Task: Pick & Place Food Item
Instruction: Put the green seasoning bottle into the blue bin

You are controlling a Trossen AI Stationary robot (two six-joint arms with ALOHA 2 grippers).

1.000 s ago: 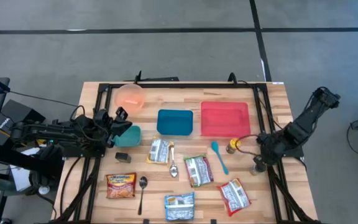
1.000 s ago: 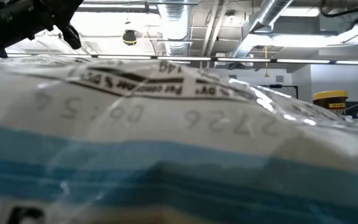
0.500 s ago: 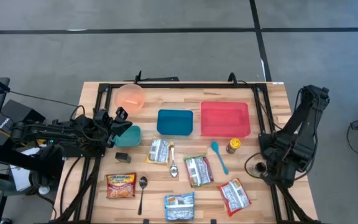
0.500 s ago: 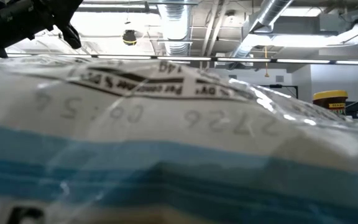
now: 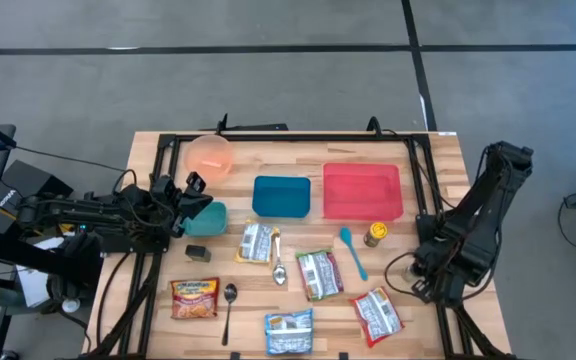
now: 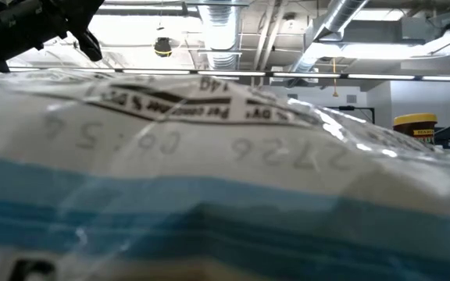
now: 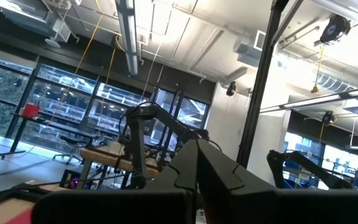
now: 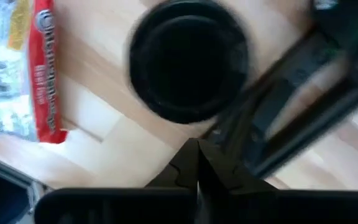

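The wooden bench carries a spread of food packets and dishes. Along its far half sit a pink bowl, a blue tray and a red tray, with a small teal container near the left edge. In front of them lie the food items: a grey packet touching a metal spoon, a green-and-red packet, an orange noodle packet, a second spoon just beside it, a blue-and-white packet at the near edge, and a red-and-white packet near the right. A light blue plastic spoon lies between the green-and-red packet and a small yellow-lidded jar.

The left pincer is raised high at the left edge of the bench, next to the teal container; its wrist view shows its fingers brought together with nothing between them, pointing up at the room.

The right pincer hangs folded at the right edge of the bench, beside the frame rail and well apart from the jar. Its wrist view looks down on a round black disc on the wood (blurred, so what it is stays unclear) and on the red-and-white packet; its fingers meet at a point, empty.

In the low view the blue-and-white packet fills nearly the whole frame.
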